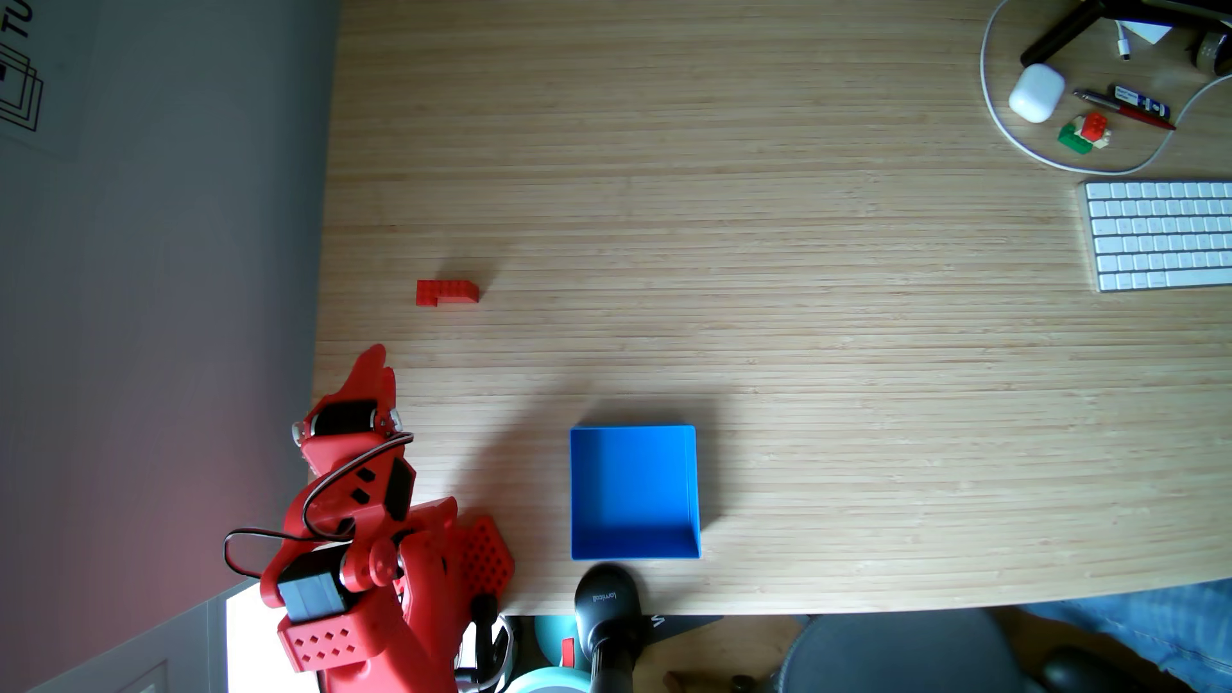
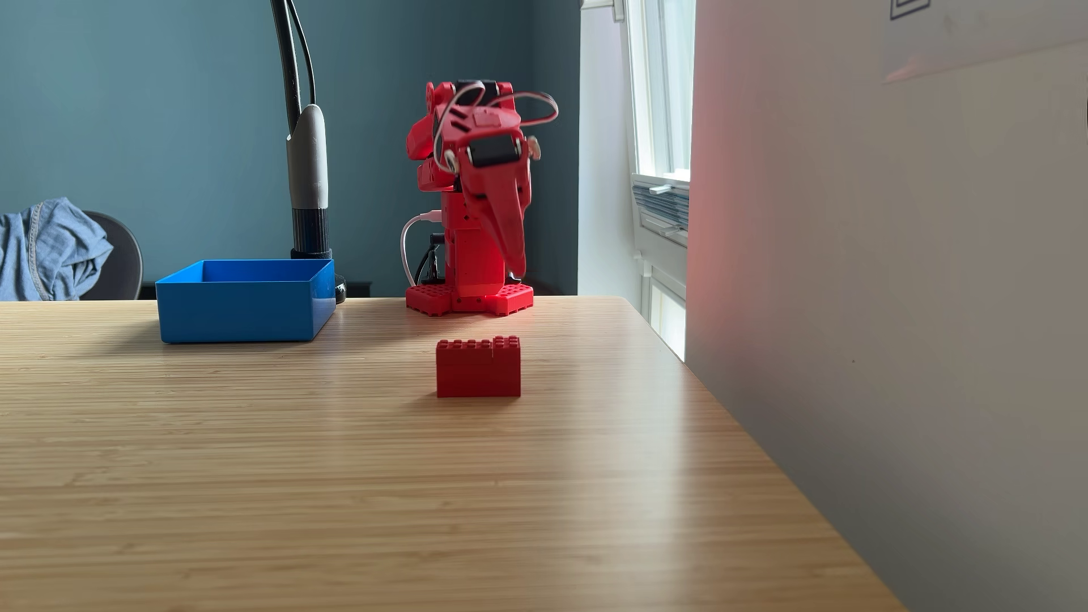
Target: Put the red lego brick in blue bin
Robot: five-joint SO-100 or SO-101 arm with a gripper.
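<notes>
1. The brick (image 1: 447, 292) stands alone on the counter (image 1: 800, 333), studs up, well apart from the bin (image 1: 633, 493); seen from the low fixed view, the brick (image 2: 478, 368) sits in front of the arm's base and the bin (image 2: 244, 309) lies off to the left.
2. The hand (image 1: 377, 356) hangs above the counter edge, short of the brick and touching nothing. From the low view the hand (image 2: 518, 265) points down with its fingers together, holding nothing.
3. Judged step: the reach, with no grasp begun.
4. The next move calls for spreading the fingers, extending over the brick, and lowering to straddle its narrow sides.
</notes>
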